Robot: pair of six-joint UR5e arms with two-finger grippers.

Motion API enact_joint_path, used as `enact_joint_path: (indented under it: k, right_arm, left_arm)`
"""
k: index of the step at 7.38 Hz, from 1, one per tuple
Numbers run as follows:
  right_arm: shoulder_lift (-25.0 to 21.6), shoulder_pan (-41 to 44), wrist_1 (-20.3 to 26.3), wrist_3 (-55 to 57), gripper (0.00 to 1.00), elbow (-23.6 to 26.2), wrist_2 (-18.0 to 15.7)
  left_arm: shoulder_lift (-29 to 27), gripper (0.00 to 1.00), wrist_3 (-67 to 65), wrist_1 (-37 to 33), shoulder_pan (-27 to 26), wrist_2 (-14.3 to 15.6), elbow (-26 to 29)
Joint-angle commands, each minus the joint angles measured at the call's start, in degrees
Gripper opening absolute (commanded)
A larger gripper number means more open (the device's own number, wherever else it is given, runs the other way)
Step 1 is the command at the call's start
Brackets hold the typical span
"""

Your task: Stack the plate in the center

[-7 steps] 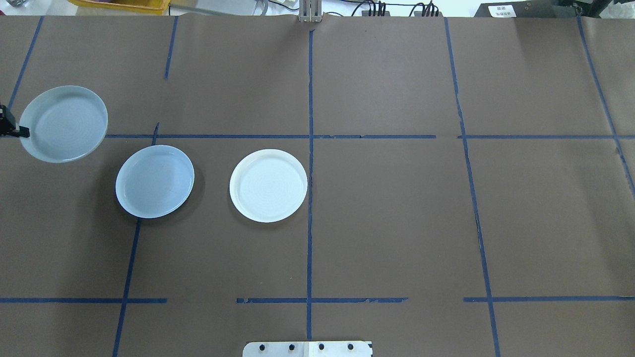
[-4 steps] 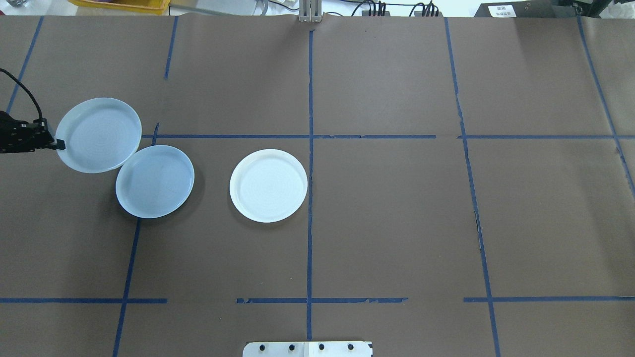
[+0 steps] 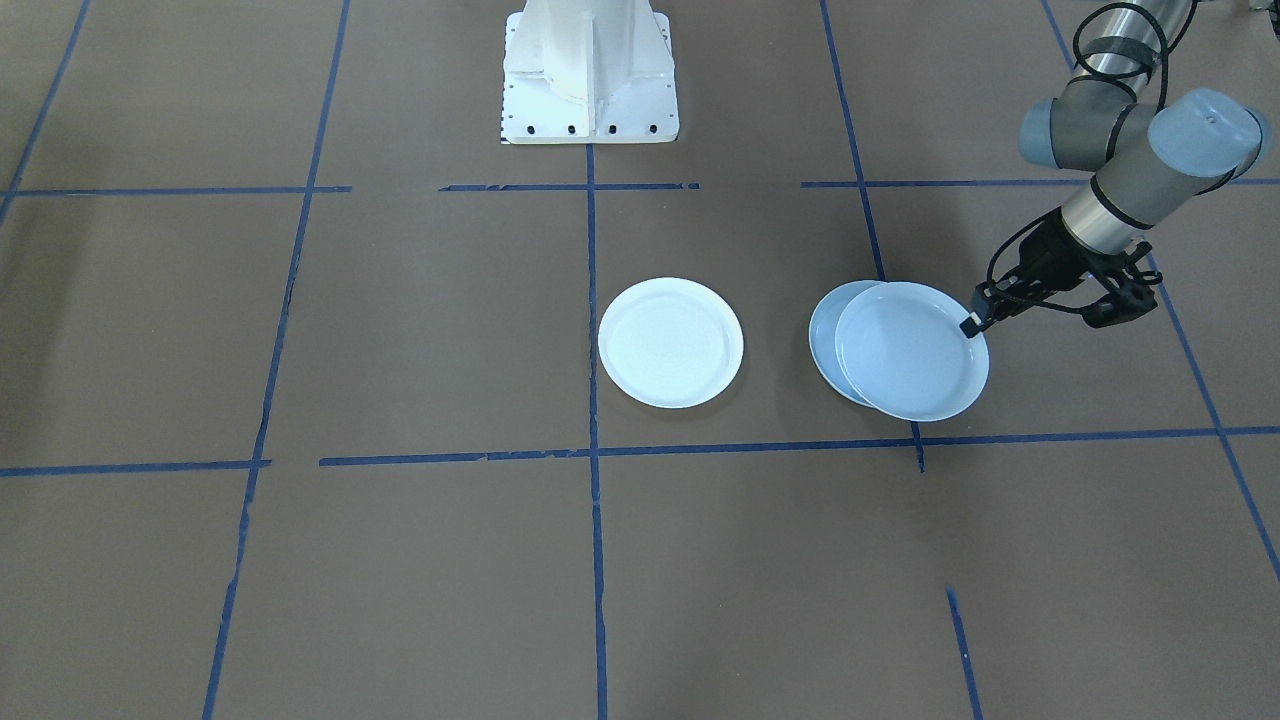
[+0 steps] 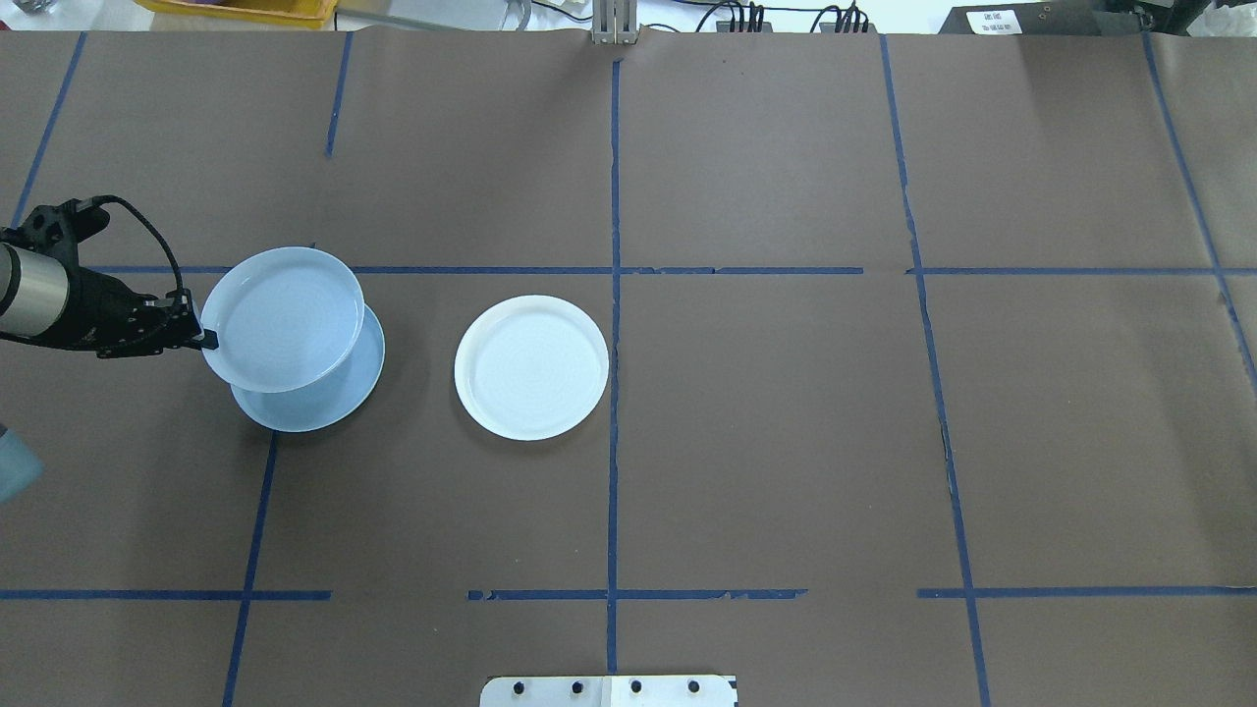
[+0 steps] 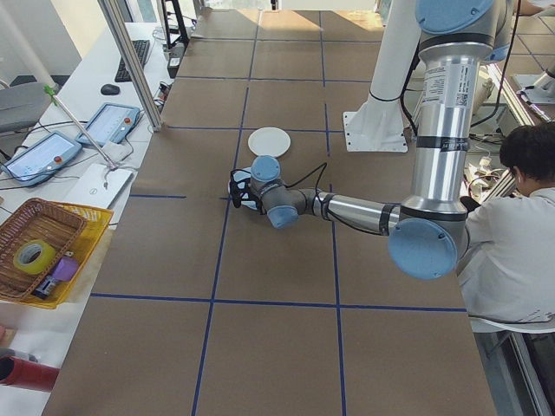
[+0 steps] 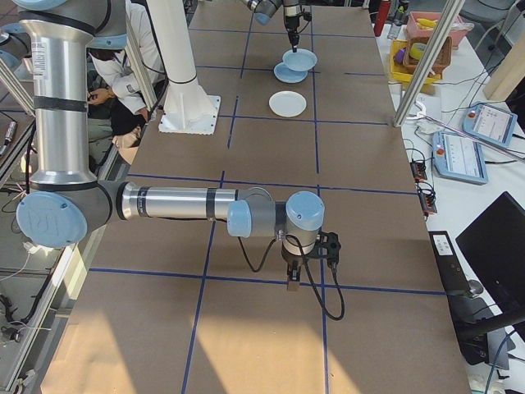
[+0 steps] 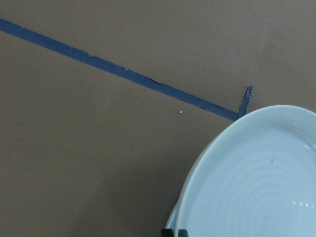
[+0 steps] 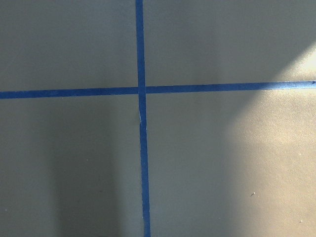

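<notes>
The glossy pale-blue plate (image 4: 329, 405) lies flat on the brown table, left of the middle. Above it hangs the ringed pale-blue plate (image 4: 282, 319), covering most of it and offset toward the far left. My left gripper (image 4: 201, 339) is shut on that ringed plate's left rim. In the front-facing view the held plate (image 3: 910, 350) hides all but a crescent of the glossy plate (image 3: 822, 335). The left wrist view shows the ringed plate (image 7: 256, 182) at bottom right. My right gripper (image 6: 293, 283) hangs high over a tape cross far to the right; I cannot tell its state.
A matte white plate (image 4: 531, 367) lies just left of the centre tape line. The robot's white base (image 3: 588, 70) stands at the near edge. A person (image 5: 512, 217) sits beside the base. A yellow basket (image 5: 48, 247) sits off the table's far side.
My left gripper has carried the ringed plate rightward and toward the robot, from the table's left edge to above the glossy plate. The other plates have not moved.
</notes>
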Motion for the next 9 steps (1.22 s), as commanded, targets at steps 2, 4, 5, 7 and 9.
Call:
enact_joint_path:
  k: [2, 4, 5, 7, 9]
  right_arm:
    - [0.0, 0.0, 0.0, 0.03, 1.0, 0.0, 0.05]
    - [0.0, 0.0, 0.0, 0.03, 1.0, 0.0, -0.04]
    - [0.0, 0.0, 0.09, -0.05, 1.0, 0.0, -0.04]
    - [0.0, 0.0, 0.09, 0.03, 1.0, 0.0, 0.05]
    - [0.0, 0.0, 0.0, 0.03, 1.0, 0.0, -0.04]
  left_arm:
    - [-0.2, 1.0, -0.77, 0.82, 0.78, -2.4, -2.74]
    - [-1.42, 1.0, -2.96, 8.6, 1.56, -4.27, -11.68]
    - [-4.48, 1.0, -5.84, 15.61, 4.0, -3.92, -15.29]
    - [-11.25, 1.0, -12.27, 19.28, 11.9, 4.03, -14.38]
    - [-17.3, 1.0, -15.36, 19.11, 14.4, 10.81, -6.76]
